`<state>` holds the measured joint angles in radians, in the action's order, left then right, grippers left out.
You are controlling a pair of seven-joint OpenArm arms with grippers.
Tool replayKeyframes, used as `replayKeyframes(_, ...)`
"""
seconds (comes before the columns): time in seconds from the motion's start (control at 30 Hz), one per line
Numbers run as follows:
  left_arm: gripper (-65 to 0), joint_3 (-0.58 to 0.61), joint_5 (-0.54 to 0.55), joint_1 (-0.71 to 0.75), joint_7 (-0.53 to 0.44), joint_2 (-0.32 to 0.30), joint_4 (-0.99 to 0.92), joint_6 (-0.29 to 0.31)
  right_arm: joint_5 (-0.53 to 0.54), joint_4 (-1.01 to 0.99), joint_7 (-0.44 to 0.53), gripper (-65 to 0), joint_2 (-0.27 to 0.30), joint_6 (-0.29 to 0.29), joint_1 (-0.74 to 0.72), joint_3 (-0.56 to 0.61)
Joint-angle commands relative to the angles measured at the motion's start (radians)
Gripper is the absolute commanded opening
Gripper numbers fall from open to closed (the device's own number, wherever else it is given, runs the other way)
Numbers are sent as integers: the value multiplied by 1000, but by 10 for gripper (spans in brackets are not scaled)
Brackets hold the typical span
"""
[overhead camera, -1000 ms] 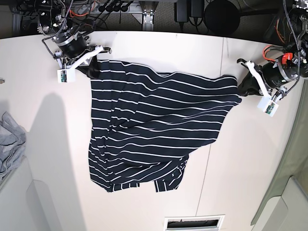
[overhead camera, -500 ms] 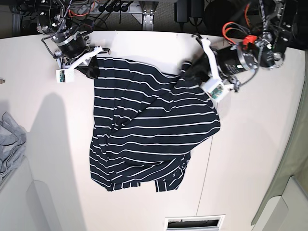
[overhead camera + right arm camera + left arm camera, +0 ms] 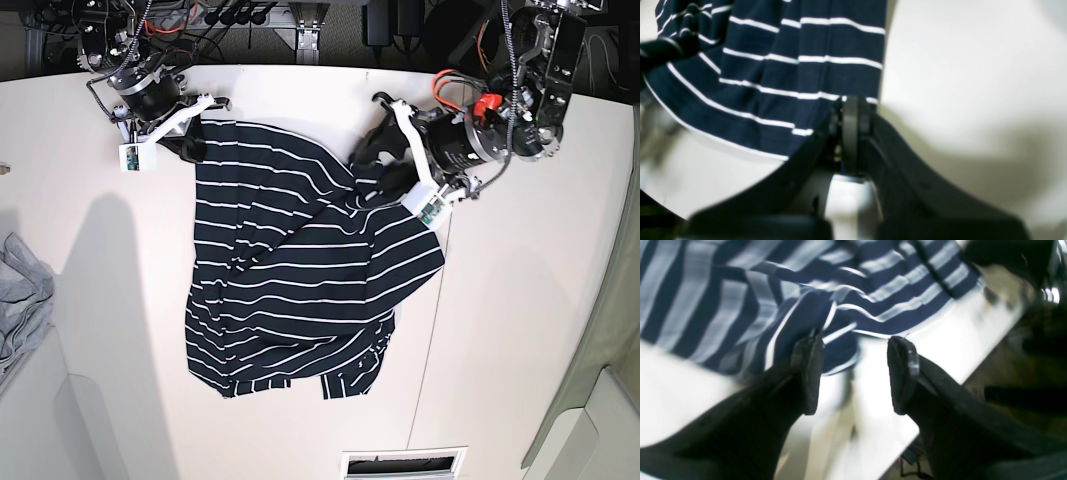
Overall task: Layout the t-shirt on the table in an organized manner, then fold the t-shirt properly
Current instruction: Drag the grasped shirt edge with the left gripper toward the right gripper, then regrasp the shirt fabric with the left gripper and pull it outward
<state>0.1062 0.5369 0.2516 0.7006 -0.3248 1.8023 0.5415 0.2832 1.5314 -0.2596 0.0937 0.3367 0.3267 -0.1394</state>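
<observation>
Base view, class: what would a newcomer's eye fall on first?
The dark striped t-shirt sprawls rumpled across the middle of the cream table. The left gripper, jaws open, hovers over its far right edge, while the right gripper pinches its far left corner.

Left gripper (image 3: 855, 373): fingers (image 3: 806, 373) spread wide apart, nothing between them, arm reaching in from far right side. Right gripper (image 3: 850, 110): jaws pressed together, pinching t-shirt (image 3: 290, 290) corner at far left.
</observation>
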Motion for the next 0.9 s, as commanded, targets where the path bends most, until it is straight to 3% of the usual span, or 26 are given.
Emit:
replayKeyframes(0.0, -319, -34, 39, 4, -12, -15, 23, 2, 8, 14, 20, -650, 3, 12, -5, -3)
replayKeyframes(0.17, -319, -179, 137, 10, -12, -30, 25, 32, 8, 14, 21, -650, 6, 11, -5, -3)
replayKeyframes(0.33, -319, -274, 143, 9, -16, -30, 13, 31, 8, 14, 24, -650, 6, 12, -5, -3)
replayKeyframes(0.5, -319, -261, 177, 9, -17, -33, -28, 31, 8, 14, 24, -650, 5, 12, -11, -3)
replayKeyframes(0.6, -319, -242, 129, 9, -31, -31, -33, 31, 6, 14, 23, -650, 6, 11, -22, -3)
replayKeyframes(0.73, -319, -246, 46, 10, -42, -25, -50, -46, 1, 14, 24, -650, 5, 11, -21, -3)
replayKeyframes(0.87, -319, -246, 63, 21, -38, -24, -143, -48, 1, 14, 24, -650, 5, 11, -26, -3)
